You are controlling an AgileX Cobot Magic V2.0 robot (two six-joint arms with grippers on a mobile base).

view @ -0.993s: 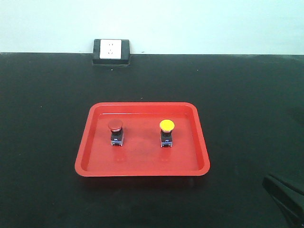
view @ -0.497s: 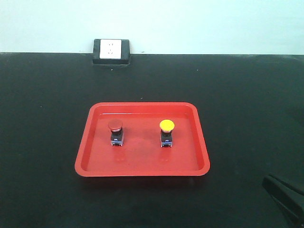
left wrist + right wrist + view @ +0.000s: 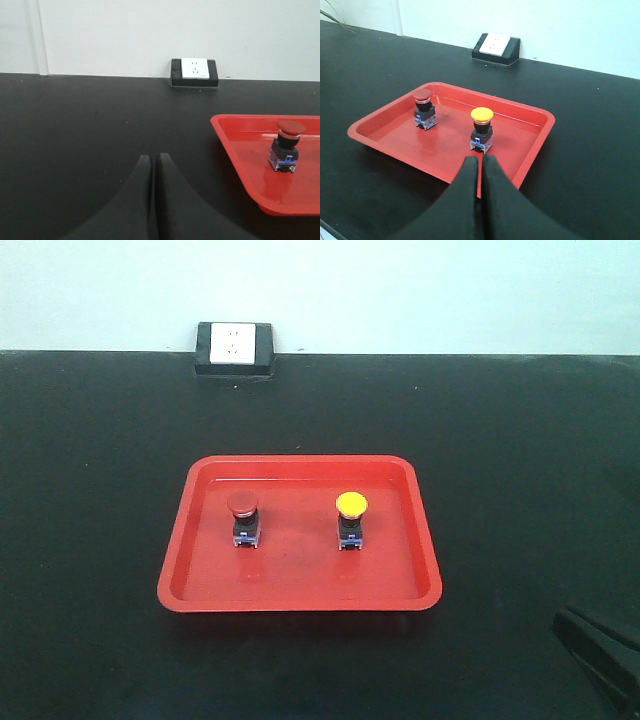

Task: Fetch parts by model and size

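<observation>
Exterior front-facing view is showing one red tray lying on the black counter, carrying two push-button switches, both standing upright and well apart: one red-capped switch toward the left, one yellow-capped switch toward the right. One white wall socket is sitting at the counter's far edge. The left pincer is hovering beside the tray, fingers pressed together, holding nothing. The right pincer is likewise closed and empty, hanging well to the right of the tray.

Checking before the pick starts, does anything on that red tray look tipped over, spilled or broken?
Nothing stands out. The red-capped switch and yellow-capped switch both stand upright, apart from each other, inside the red tray, with no visible damage or spill.
</observation>
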